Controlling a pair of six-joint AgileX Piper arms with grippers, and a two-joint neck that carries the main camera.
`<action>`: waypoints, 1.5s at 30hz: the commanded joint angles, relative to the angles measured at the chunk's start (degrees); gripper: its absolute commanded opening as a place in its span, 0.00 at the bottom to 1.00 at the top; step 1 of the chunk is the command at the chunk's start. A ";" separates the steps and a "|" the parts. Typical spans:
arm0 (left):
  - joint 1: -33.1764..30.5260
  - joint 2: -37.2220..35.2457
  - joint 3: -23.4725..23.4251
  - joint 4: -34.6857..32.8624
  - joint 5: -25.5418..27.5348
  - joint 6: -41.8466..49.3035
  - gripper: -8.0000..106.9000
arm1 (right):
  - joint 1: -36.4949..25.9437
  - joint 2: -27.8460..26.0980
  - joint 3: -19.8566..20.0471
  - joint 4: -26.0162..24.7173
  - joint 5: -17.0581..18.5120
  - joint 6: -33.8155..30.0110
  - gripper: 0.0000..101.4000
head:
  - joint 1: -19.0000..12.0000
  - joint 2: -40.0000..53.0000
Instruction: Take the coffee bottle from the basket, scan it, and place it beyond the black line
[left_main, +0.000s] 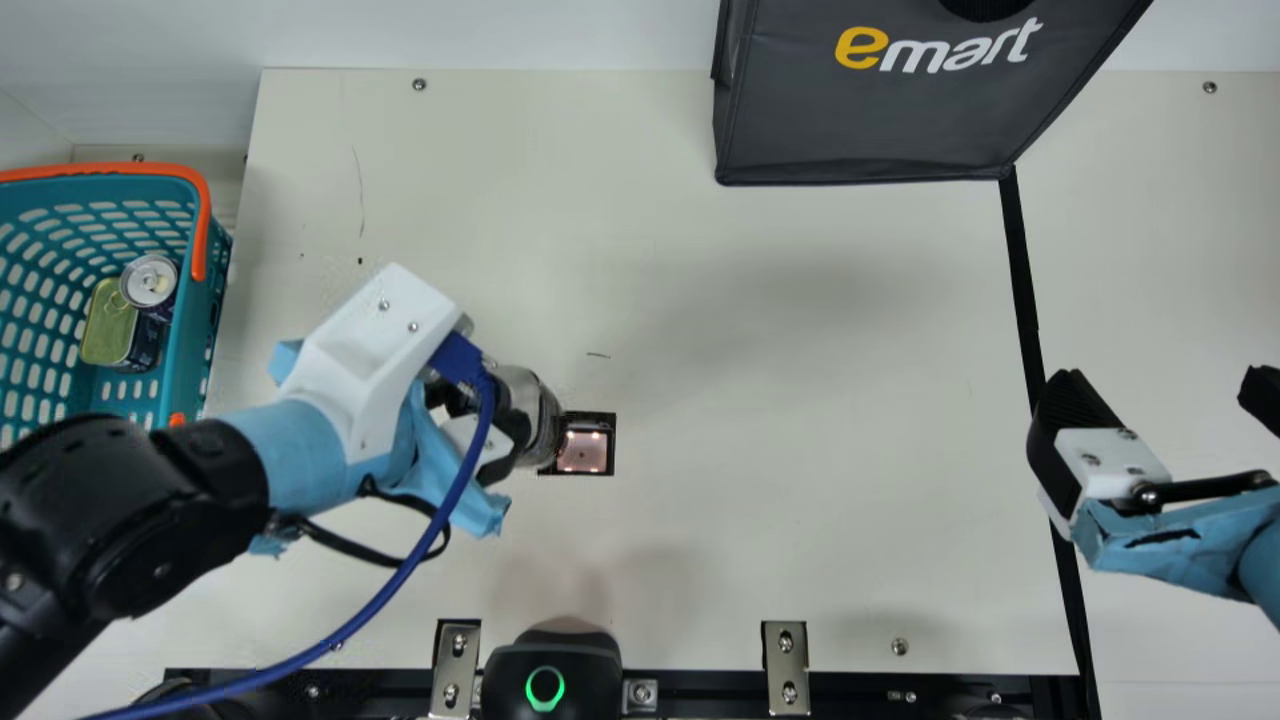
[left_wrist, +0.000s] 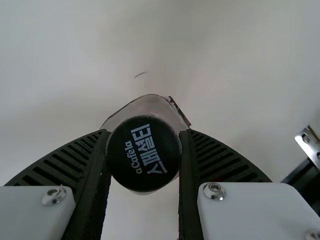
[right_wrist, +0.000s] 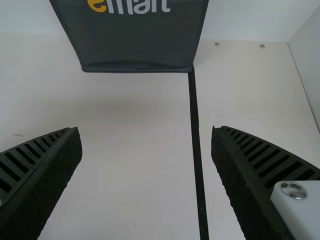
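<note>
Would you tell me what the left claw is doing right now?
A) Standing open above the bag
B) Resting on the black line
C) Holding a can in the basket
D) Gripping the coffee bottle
D: the left claw has its two fingers against opposite sides of the coffee bottle's black cap.

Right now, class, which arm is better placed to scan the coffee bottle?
Left, I'd judge: the left gripper holds the coffee bottle close by the lit scanner window, while the right gripper is open and empty, near the black line.
</note>
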 joint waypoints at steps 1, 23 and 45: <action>-0.94 -0.64 0.29 0.08 0.46 -0.36 0.16 | 0.00 0.00 0.00 0.00 0.00 0.00 0.90 | -1.48 0.00; -11.65 -3.99 0.02 1.94 3.76 -7.04 0.16 | 0.00 0.00 0.00 0.00 -0.02 0.00 0.90 | -1.48 0.00; -12.60 0.22 -1.53 2.31 0.85 -6.56 0.16 | 0.00 0.00 0.00 0.00 0.00 0.00 0.90 | -1.48 0.00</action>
